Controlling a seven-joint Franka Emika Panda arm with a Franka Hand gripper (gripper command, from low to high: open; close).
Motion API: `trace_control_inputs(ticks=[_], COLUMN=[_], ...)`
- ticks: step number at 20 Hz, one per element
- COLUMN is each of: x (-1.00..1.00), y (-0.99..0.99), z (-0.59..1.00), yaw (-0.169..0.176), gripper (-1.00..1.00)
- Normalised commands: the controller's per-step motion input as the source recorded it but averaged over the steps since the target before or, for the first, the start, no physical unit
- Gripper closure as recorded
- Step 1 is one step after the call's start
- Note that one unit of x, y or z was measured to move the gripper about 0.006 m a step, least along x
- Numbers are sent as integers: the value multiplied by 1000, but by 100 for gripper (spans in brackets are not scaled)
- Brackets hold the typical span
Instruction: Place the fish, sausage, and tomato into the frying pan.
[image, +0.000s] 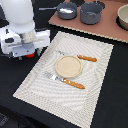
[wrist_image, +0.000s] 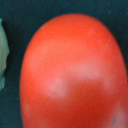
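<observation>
The tomato fills the wrist view, bright red and very close to the camera, over a dark surface. In the exterior view a bit of the tomato shows under my gripper, which is low over the black table at the exterior view's left. The fingers are open, not closed on the tomato. The frying pan stands at the back on a brown board, with a small white thing that looks like the fish inside it. The sausage is not in view.
A deeper grey pot stands beside the pan and a beige bowl at the back right. A striped placemat holds a beige plate, a fork and a knife with orange-brown handles.
</observation>
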Motion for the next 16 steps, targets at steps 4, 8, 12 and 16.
trace_control_inputs(ticks=[4, 8, 12, 16], x=[-224, -99, 226, 541], y=[294, 229, 477, 659], z=[-286, 307, 1000, 1000], yaw=[-6, -7, 17, 44], gripper=[100, 100, 100, 100])
